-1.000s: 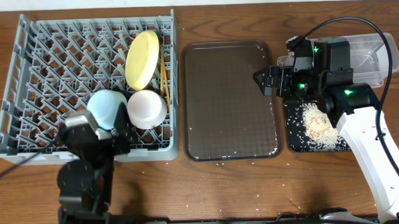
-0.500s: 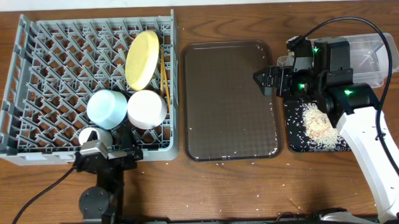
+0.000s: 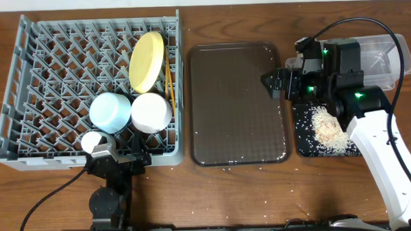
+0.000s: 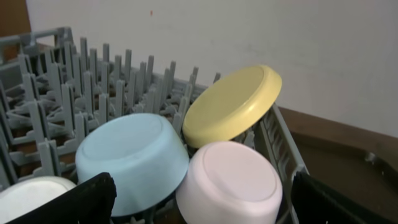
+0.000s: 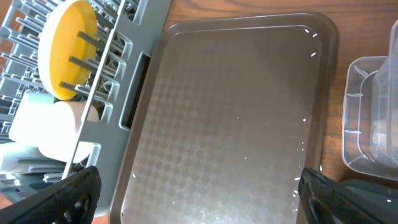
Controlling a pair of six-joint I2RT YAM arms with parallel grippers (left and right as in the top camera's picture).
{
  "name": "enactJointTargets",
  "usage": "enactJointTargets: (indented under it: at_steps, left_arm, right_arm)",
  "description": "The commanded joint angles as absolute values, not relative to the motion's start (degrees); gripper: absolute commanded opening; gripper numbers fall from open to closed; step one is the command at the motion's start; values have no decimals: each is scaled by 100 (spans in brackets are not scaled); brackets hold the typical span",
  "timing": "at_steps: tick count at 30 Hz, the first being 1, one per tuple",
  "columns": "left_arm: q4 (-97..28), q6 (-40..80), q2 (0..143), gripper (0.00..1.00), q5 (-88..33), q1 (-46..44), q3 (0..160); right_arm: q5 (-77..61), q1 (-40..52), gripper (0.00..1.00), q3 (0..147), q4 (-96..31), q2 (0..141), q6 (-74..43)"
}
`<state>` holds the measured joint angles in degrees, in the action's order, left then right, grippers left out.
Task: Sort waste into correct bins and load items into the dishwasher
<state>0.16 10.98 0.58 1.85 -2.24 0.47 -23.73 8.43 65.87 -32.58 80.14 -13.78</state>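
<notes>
The grey dish rack (image 3: 26, 80) holds the yellow plate (image 3: 147, 61) on edge, the light blue bowl (image 3: 110, 111) and the white bowl (image 3: 151, 112) upside down, and the chopsticks (image 3: 168, 86) along its right side. My left gripper (image 3: 119, 158) is open and empty at the rack's front edge. Its wrist view shows the blue bowl (image 4: 130, 158), white bowl (image 4: 230, 180) and plate (image 4: 233, 102) beyond the open jaws (image 4: 202, 208). My right gripper (image 3: 271, 84) is open and empty over the brown tray's right edge (image 5: 199, 205). Rice scraps (image 3: 327, 128) lie in the black tray (image 3: 304, 148). The clear tub (image 3: 383, 54) is partly hidden by the right arm. Napkin and wrapper are not in view.
The dark brown serving tray (image 3: 238, 104) lies between the rack and the bins, with a few rice grains on and round it. A small white round thing (image 3: 93, 141) sits at the rack's front, left of the blue bowl. A cable runs over the clear tub.
My left arm has come down at the rack's front, its fingers still over the front edge, uncovering the blue bowl. The right arm has not moved.
</notes>
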Motion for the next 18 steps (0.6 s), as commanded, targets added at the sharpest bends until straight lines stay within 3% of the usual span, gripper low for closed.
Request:
enactJointTargets:
  at_steps: [1,15,18]
  left_arm:
    - [-399,1170,45,91,209,-196,23]
    - [-403,1170,145,91,209,-196,23]
    - [-403,1170,145,91,209,-196,23]
  right_arm:
    - [-2377,832,99,6630,-3264,8016,-1302]
    - [-2368,827,99,6630,-3555,8014,-1278]
    - [-1350,869,99,6539,-3527,7717,-757]
